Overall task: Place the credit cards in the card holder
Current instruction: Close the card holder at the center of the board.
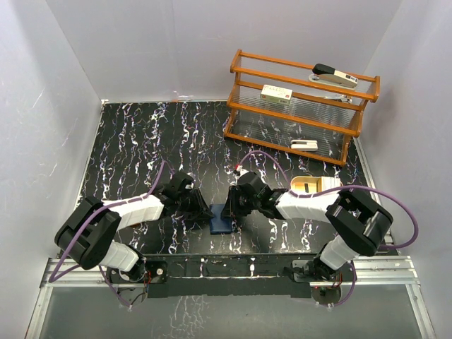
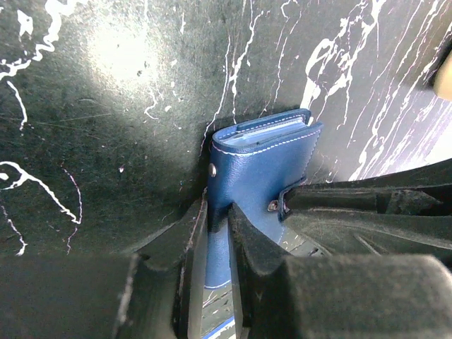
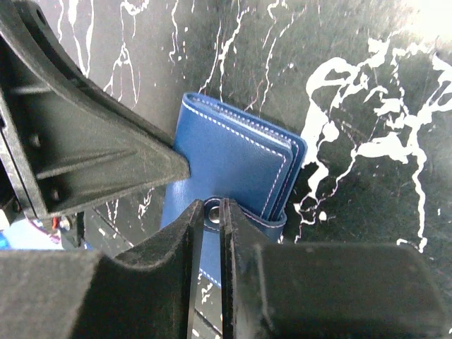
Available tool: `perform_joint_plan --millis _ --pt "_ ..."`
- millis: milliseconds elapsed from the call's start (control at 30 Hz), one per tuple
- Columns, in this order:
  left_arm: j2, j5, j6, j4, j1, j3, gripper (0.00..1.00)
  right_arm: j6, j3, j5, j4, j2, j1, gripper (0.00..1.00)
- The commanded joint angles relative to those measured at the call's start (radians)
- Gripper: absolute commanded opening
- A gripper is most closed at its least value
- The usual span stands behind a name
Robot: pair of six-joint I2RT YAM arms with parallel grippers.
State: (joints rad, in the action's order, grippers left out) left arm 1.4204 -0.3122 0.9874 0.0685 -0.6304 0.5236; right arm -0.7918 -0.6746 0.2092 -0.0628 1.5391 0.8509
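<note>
The card holder, a navy blue wallet, lies folded on the black marbled table between my two grippers. In the left wrist view the card holder shows thin pale layers between its covers; I cannot tell whether they are cards. My left gripper is shut on the card holder's near blue edge. My right gripper is partly open at the snap tab of the card holder. In the top view the left gripper and right gripper meet over it. No loose credit card is in view.
A wooden rack stands at the back right, holding white block-shaped devices and a stapler-like tool. A beige tray lies just behind the right arm. White walls enclose the table.
</note>
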Motion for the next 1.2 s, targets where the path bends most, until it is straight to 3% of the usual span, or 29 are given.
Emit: perform_joint_plan --millis 0,200,400,700,1167 --pt "-0.025 -0.043 0.031 0.017 -0.012 -0.016 0.14 0.035 -0.042 -0.102 0.007 0.037 0.028 0.14" --pt "-0.043 -0.082 0.083 0.079 -0.014 -0.043 0.15 0.042 -0.055 -0.158 0.036 0.048 0.054 0.12" --pt "-0.048 -0.046 0.063 0.041 -0.014 -0.046 0.16 0.044 -0.063 -0.190 0.073 0.002 0.066 0.12" --pt "-0.019 -0.004 0.009 -0.004 -0.014 -0.029 0.16 0.108 -0.136 -0.266 0.257 -0.116 0.065 0.20" --pt "-0.008 -0.004 0.003 -0.007 -0.014 -0.017 0.15 0.102 -0.061 -0.130 0.160 -0.090 0.045 0.17"
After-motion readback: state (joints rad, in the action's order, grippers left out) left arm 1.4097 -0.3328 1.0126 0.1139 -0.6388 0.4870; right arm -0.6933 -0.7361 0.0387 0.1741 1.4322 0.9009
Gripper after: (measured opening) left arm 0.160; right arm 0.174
